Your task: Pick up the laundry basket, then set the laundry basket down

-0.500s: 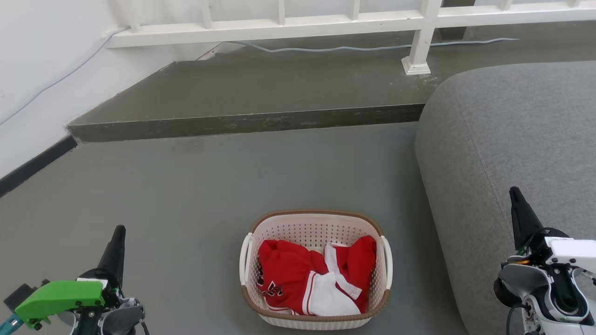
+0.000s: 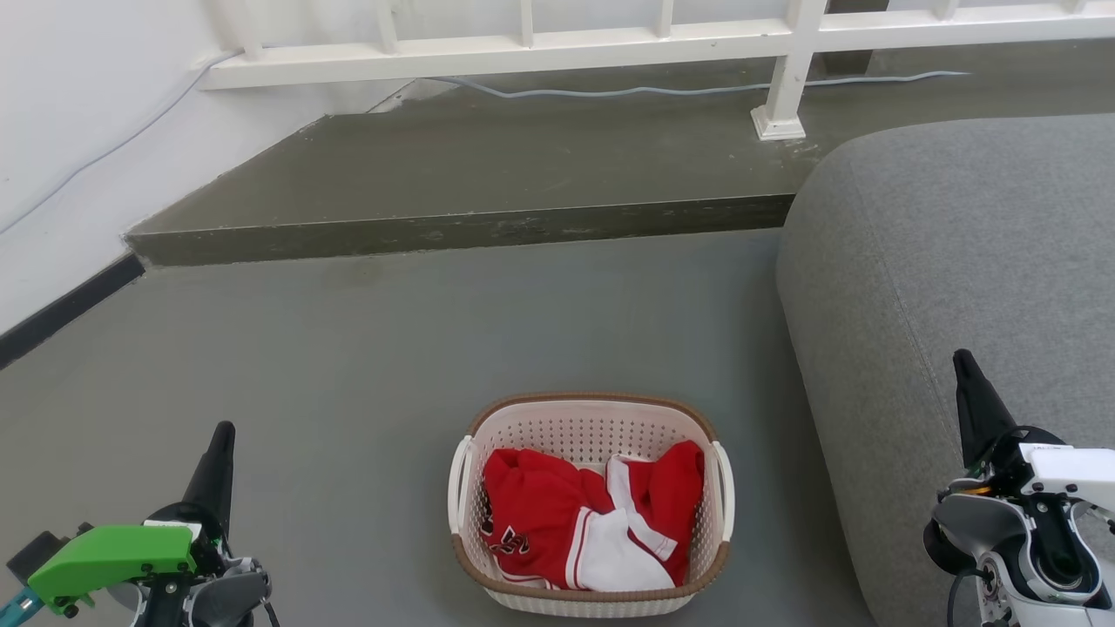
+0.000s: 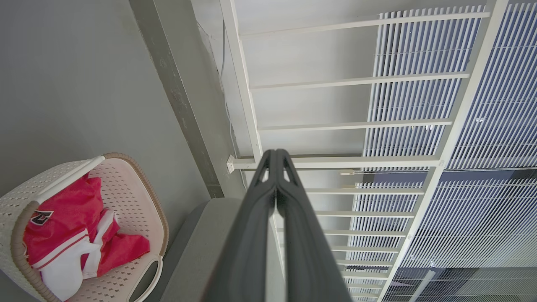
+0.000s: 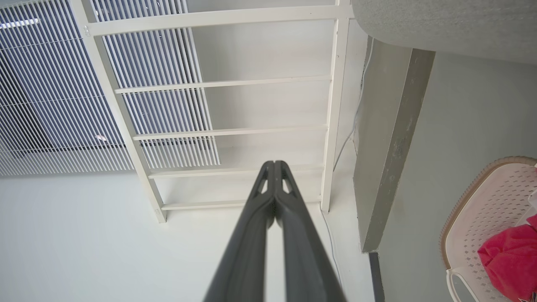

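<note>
The laundry basket stands on the grey floor in the lower middle of the head view: cream-white, perforated, with a brown rim and white side handles. Red and white clothes lie inside it. My left gripper is shut and empty, well to the basket's left. My right gripper is shut and empty too, off to the basket's right, in front of the sofa. The left wrist view shows the basket at its lower left, beside the closed left gripper. In the right wrist view the basket sits at the lower right, away from the closed right gripper.
A grey sofa rises right beside the basket on its right. Beyond the basket a raised concrete step crosses the floor, with a white railing and a cable on it. A white wall runs along the left.
</note>
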